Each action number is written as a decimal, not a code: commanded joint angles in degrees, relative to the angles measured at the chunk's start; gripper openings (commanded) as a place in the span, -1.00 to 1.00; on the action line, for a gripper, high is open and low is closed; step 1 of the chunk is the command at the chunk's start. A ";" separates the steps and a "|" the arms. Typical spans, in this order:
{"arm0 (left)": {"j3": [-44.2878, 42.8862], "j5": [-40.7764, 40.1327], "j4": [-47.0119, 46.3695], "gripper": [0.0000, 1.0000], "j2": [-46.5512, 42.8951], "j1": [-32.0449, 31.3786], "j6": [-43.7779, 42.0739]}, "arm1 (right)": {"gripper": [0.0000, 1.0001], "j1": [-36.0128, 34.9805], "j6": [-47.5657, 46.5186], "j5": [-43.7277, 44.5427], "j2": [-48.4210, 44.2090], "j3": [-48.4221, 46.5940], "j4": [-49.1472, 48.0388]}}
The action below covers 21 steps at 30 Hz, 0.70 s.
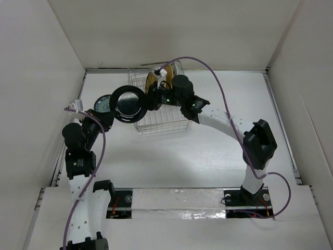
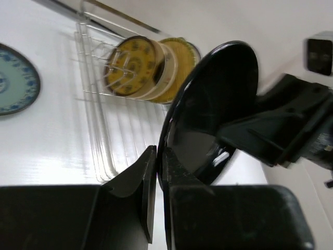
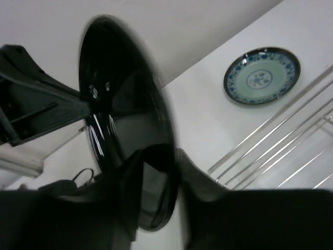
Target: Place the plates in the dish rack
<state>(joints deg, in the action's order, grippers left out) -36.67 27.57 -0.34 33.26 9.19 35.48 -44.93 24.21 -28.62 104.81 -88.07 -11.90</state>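
The black plate [image 1: 129,103] is held clear of the counter [image 1: 208,156], its rim clenched between the left jaws, evidently for a handover. The opposite rim is straddled by the right jaws; their clench cannot be told. The dish rack [image 1: 156,122] stands just beyond them.

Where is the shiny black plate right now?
In the top view the black plate is held left of centre, gripped by the left fingers and right fingers, between the blue-patterned plate and the dish rack.
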 commanded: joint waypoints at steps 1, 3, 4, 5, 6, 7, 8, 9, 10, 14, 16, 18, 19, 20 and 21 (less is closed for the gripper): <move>-1.03 2.05 -4.33 -1.00 1.36 -0.31 -2.25 | -0.66 0.54 2.94 -3.38 -0.93 -2.19 -7.34; -1.56 -0.31 -3.09 -0.56 1.90 -0.31 -4.27 | -1.00 1.07 4.52 -1.97 -0.75 -2.89 -7.88; -1.92 -1.89 -2.22 -0.44 1.64 -0.31 -4.81 | -1.00 1.07 4.53 0.56 -0.58 -3.42 -7.44; -2.09 -3.82 -1.69 -0.28 1.38 -0.31 -5.33 | -1.00 1.07 4.53 2.59 -0.40 -4.20 -5.78; -2.36 -8.45 -1.16 -0.05 1.11 -0.31 -6.56 | -1.00 1.07 4.10 4.87 -0.14 -5.26 -4.55; -3.05 -10.50 0.24 0.00 0.59 -0.31 -7.18 | -1.00 1.07 3.66 10.63 0.21 -7.79 -3.06; -3.15 -12.87 1.03 0.04 0.23 -0.31 -7.62 | -1.00 1.07 3.05 13.91 1.52 -9.47 0.61; -3.06 -16.03 2.00 0.06 -0.20 -0.31 -7.97 | -1.00 1.07 1.91 16.99 2.49 -11.40 2.83; -1.84 -17.10 1.57 0.06 -1.51 -0.31 -8.06 | -1.00 1.07 1.38 23.89 3.54 -13.33 4.76; -0.69 -17.38 0.69 0.06 -2.23 -0.31 -7.97 | -1.00 0.55 -1.17 42.91 10.39 -26.31 16.25; -0.43 -16.85 0.69 0.06 -2.06 -0.31 -7.97 | -1.00 0.02 -3.02 53.51 15.84 -31.61 19.27; -0.51 -16.50 0.69 0.05 -1.71 -0.31 -7.89 | -1.00 0.01 -4.25 60.75 21.27 -39.75 23.66; -0.51 -16.41 0.78 0.05 -1.53 -0.31 -7.80 | -1.00 0.01 -4.60 62.44 22.96 -42.16 24.72; -0.43 -16.32 0.78 0.04 -1.35 -0.31 -7.80 | -1.00 0.01 -4.95 64.29 24.54 -44.53 26.30; -0.42 -15.89 0.69 0.03 -1.18 -0.31 -7.80 | -1.00 0.01 -5.74 65.61 26.13 -48.90 27.01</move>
<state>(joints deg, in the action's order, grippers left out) -36.77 11.79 2.11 31.70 8.99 28.69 -44.31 21.56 23.05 127.92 -128.86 9.10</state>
